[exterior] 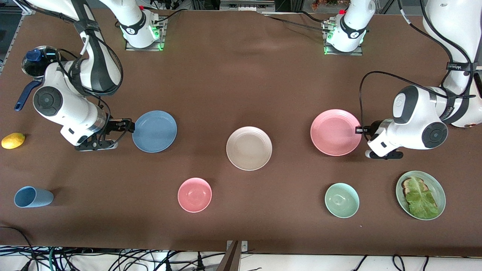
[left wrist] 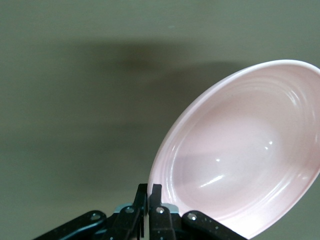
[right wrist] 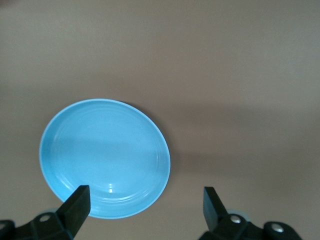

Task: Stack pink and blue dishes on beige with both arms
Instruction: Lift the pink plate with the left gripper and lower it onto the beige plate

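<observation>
Left gripper [left wrist: 149, 192] pinches pink plate [exterior: 335, 132] rim; thin hold, may slip. Right gripper [right wrist: 145, 200] spread beside blue plate [exterior: 154, 131]; could nudge it.

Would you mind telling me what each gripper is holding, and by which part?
The left gripper pinches the round pink plate by its rim; the right gripper is open, holding nothing.

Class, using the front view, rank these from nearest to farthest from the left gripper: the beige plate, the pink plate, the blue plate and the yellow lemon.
1. Pink plate: the left gripper is shut on its rim.
2. Beige plate: mid-table.
3. Blue plate: toward the right arm's end, at the open right gripper.
4. Lemon: at the table's edge at the right arm's end.
</observation>
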